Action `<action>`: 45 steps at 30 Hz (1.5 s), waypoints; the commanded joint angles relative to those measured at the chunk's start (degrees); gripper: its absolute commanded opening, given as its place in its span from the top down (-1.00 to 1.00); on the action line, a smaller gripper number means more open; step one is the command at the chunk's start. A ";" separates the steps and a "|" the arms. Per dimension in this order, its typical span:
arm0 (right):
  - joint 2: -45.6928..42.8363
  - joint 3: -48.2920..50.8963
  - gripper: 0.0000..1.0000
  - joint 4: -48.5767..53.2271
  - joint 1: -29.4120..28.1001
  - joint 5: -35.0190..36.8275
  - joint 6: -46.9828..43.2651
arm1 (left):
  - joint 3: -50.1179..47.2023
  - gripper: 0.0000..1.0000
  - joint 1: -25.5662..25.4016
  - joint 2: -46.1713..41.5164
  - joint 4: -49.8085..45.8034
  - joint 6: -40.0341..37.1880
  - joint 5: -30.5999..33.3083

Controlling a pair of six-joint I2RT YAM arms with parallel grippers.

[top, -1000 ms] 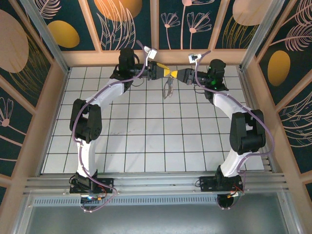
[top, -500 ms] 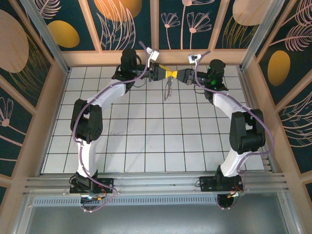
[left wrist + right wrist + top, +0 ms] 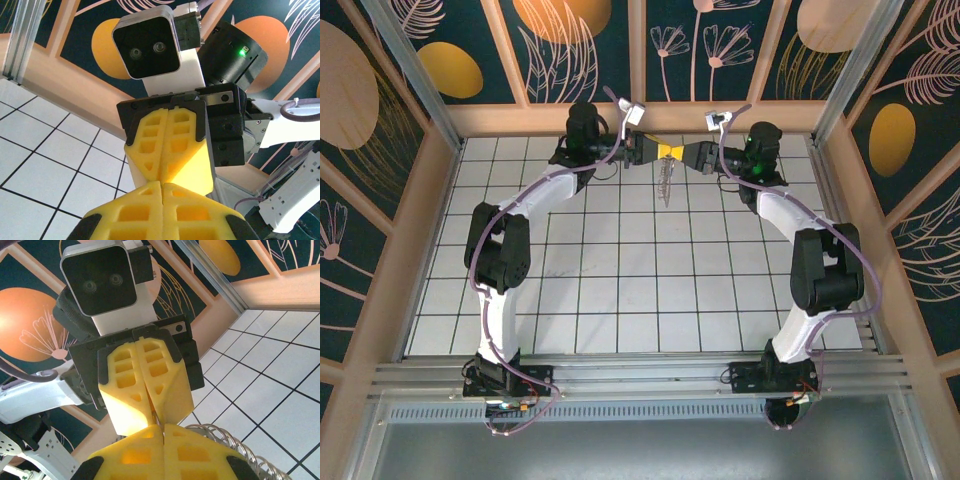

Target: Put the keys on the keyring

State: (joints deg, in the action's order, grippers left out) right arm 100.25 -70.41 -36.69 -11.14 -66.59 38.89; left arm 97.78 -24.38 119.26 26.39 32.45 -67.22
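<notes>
Over white tiles (image 3: 620, 290), left tool (image 3: 663, 150) touches right tool (image 3: 674, 151); one keyring (image 3: 666, 183) dangles.

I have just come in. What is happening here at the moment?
The left gripper and the right gripper are both shut and meet tip to tip above the far end of the table. The keyring hangs just below them. Which gripper holds it is not clear.

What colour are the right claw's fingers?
Bright yellow fingers, clearest in the left wrist view.
</notes>
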 commanded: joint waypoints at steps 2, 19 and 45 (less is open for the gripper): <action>-0.10 -1.11 0.62 -3.16 0.19 0.79 0.81 | -2.57 1.00 -1.06 -0.75 7.40 3.88 -1.44; -16.14 22.06 0.19 -9.68 3.91 17.08 -0.46 | -16.93 1.00 -1.29 -8.33 28.18 16.92 10.76; -20.25 23.48 0.01 -3.30 -7.87 33.00 -11.10 | -18.50 1.00 -2.78 -8.29 33.29 21.60 13.70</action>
State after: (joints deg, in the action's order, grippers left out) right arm 79.24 -44.40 -39.97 -18.46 -34.26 29.45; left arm 79.26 -26.81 112.44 56.82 53.52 -53.89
